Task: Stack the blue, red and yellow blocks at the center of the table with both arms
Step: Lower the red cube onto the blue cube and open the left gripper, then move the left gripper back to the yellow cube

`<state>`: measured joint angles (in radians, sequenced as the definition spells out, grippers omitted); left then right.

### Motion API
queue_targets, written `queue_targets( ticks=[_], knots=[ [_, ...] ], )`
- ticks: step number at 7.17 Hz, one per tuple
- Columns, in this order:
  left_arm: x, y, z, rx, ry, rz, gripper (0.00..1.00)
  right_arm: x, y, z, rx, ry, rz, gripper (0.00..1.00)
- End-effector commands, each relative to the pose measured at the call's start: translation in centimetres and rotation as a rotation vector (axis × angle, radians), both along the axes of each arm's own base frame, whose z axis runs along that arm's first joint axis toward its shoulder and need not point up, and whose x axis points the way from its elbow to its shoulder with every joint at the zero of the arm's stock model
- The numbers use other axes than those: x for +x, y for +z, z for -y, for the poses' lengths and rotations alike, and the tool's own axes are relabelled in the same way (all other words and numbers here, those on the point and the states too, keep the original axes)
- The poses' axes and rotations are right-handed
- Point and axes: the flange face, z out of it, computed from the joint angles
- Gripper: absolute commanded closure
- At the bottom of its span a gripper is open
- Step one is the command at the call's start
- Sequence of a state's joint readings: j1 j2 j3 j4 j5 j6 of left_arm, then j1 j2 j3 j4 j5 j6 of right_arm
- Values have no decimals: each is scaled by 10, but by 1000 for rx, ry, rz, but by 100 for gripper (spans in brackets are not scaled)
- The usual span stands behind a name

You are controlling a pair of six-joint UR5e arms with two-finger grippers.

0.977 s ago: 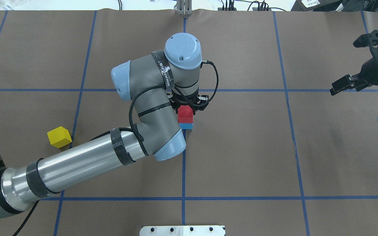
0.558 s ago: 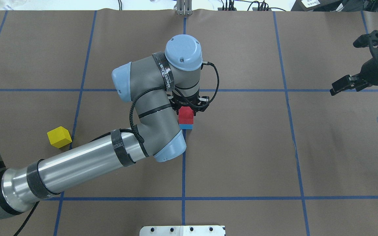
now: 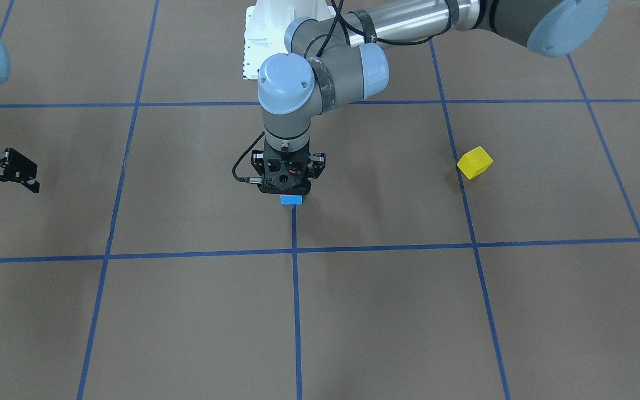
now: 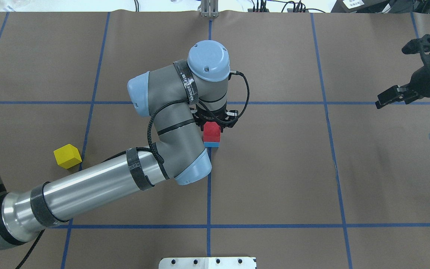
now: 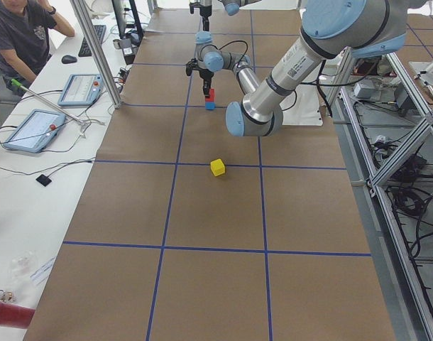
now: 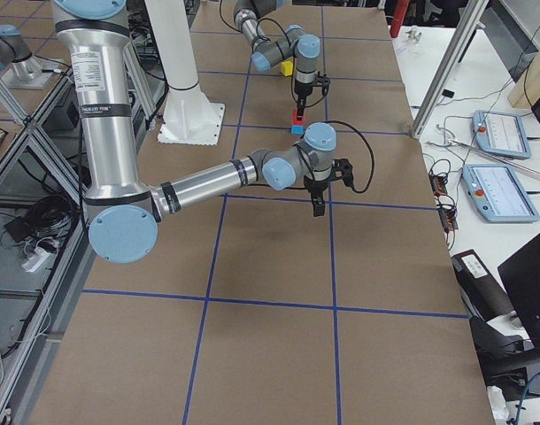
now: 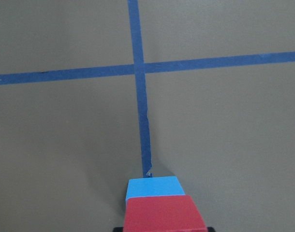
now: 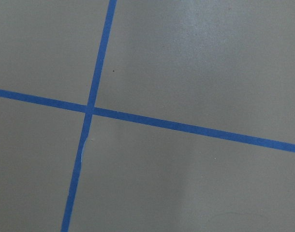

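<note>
The red block (image 4: 212,130) sits on top of the light blue block (image 4: 211,144) on the centre tape line of the table (image 4: 274,168). My left gripper (image 4: 213,123) points straight down over the stack and is shut on the red block (image 7: 164,212), whose near face fills the bottom of the left wrist view above the blue block (image 7: 154,186). From the front only the blue block (image 3: 291,200) shows under the gripper. The yellow block (image 4: 67,156) lies alone at the left, beside my left forearm. My right gripper (image 4: 392,76) hangs open and empty at the far right.
The white pedestal base (image 4: 207,262) is at the near middle edge. Cables and a bracket (image 4: 209,11) line the far edge. A person (image 5: 21,35) sits at a side desk with tablets. The right wrist view shows only bare table with crossing tape lines (image 8: 89,110).
My left gripper and the red block have shifted very slightly, and the red block now sits squarer over the blue one. The right arm and the yellow block have not moved.
</note>
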<state>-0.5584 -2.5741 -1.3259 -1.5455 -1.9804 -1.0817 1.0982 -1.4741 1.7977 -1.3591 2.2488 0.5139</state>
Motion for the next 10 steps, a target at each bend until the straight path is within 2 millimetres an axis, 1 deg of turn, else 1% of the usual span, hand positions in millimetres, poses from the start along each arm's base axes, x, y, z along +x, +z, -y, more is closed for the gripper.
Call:
queue_targets(
  ticks=[1,2,3,4,5,6,7,8,9,10],
  knots=[
    [-2,-2,-1,5,1,-2,34,0,-1,0,1,-1,2,0],
    [-4,-2,-1,6,0,-3,33,1,-1,0,1,1,2,0],
    [-16,-14,-4,21,-3,-24,0,1,-1,0,1,1,2,0],
    [-40,-15,-16,33,-5,-46,0,3,0,0,0,4,1,0],
    [-85,-5,-28,39,-24,-57,0,3,0,0,-1,5,1,0],
    [-128,37,-51,39,-23,-49,0,3,1,1,-1,6,-1,0],
    [-164,69,-72,48,-21,-48,0,3,1,1,-2,8,-2,0],
    [-193,105,-85,60,-13,-23,0,4,2,1,-2,10,-5,0],
    [-225,151,-99,96,32,15,0,3,4,1,-5,10,-9,0],
    [-250,188,-108,88,38,45,0,2,4,3,-6,11,-9,0]
  ],
)
